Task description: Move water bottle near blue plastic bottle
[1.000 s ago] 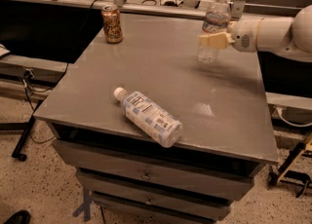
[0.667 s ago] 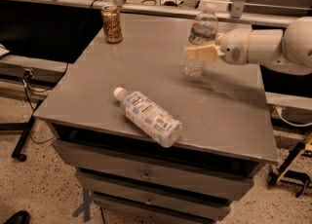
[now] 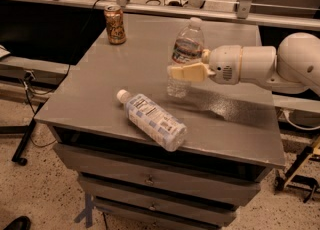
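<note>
The water bottle (image 3: 184, 49) is slim, clear and ribbed, with a white cap and a dark label band. It stands upright near the middle of the grey table (image 3: 100, 89), held by my gripper (image 3: 186, 72), which is shut around its lower middle. The white arm reaches in from the right. The blue plastic bottle (image 3: 153, 120) lies on its side near the table's front edge, cap pointing back left. It is just in front of and slightly left of the water bottle, with a small gap between them.
A brown drink can (image 3: 115, 24) stands upright at the table's back left corner. Metal rails and a cable run behind the table. Drawers sit under the tabletop. Stand legs are on the floor at left and right.
My gripper has carried the water bottle from the table's back right toward the left and front, closer to the lying blue plastic bottle. The blue bottle and can have not moved.
</note>
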Available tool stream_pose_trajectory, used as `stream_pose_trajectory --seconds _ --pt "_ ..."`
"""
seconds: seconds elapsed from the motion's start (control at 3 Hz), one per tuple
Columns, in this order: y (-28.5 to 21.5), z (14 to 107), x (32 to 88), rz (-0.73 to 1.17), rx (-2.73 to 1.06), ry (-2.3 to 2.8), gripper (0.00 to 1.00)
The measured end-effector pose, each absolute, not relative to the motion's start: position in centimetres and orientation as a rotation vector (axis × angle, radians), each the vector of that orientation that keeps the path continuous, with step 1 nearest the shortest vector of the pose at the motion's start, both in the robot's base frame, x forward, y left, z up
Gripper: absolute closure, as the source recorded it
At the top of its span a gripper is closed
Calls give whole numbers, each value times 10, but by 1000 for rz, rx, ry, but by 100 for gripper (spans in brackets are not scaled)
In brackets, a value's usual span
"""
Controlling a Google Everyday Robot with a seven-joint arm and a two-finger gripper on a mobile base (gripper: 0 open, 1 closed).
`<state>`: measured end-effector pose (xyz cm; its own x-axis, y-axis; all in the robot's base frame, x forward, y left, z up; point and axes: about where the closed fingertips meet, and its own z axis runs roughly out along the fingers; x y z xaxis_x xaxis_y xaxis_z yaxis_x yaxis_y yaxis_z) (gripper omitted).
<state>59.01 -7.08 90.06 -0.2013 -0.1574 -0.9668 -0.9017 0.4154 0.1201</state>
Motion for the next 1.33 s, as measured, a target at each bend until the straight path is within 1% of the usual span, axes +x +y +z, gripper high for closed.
stream_pose_trajectory --seconds 0.33,0.67,1.33 --pt "-47 909 565 965 -989 1584 100" --pt "-35 907 551 979 -1032 1562 82" --pt "-27 894 540 983 -1086 1539 35"
